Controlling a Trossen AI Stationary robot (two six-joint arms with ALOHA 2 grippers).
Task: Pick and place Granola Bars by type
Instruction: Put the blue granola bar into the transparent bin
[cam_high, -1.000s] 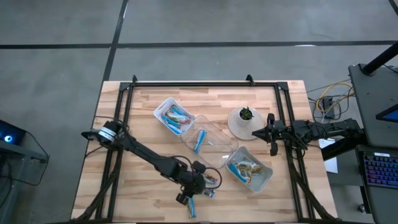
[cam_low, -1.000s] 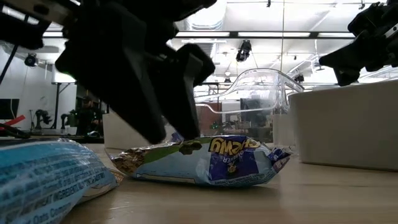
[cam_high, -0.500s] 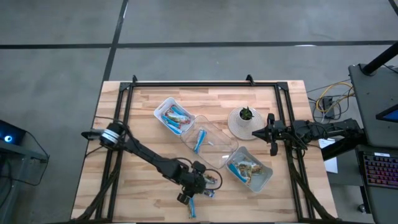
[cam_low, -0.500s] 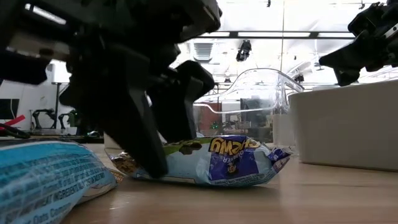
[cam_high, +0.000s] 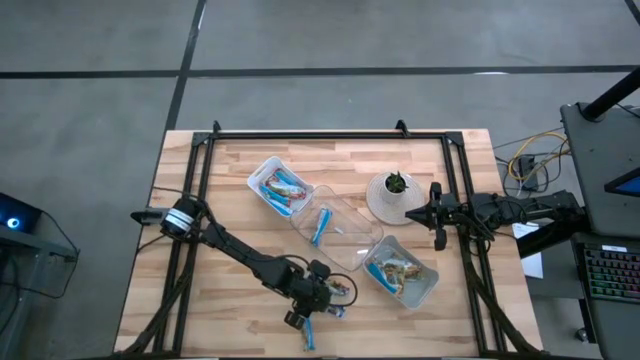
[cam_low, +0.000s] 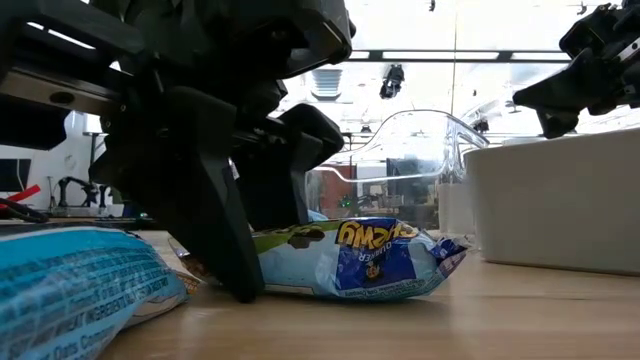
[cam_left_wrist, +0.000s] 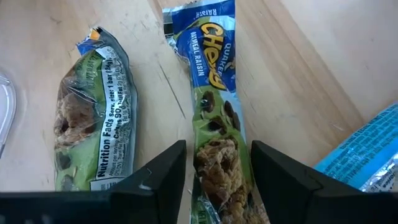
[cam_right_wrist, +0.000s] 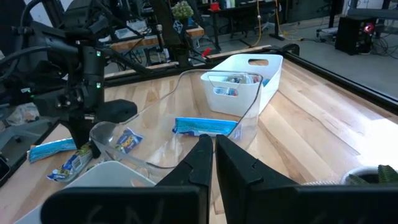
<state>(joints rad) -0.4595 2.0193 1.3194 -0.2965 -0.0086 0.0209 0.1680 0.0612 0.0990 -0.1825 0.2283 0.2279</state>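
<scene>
Straddling a Chewy granola bar (cam_left_wrist: 214, 118) on the counter (cam_left_wrist: 298, 81) just beside the clear tray (cam_high: 335, 232), the left tool (cam_left_wrist: 217, 171) stands open, empty; closing seems next.

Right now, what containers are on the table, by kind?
White bins: 2
Clear tray: 1
Plant pot: 1
Total: 4
</scene>
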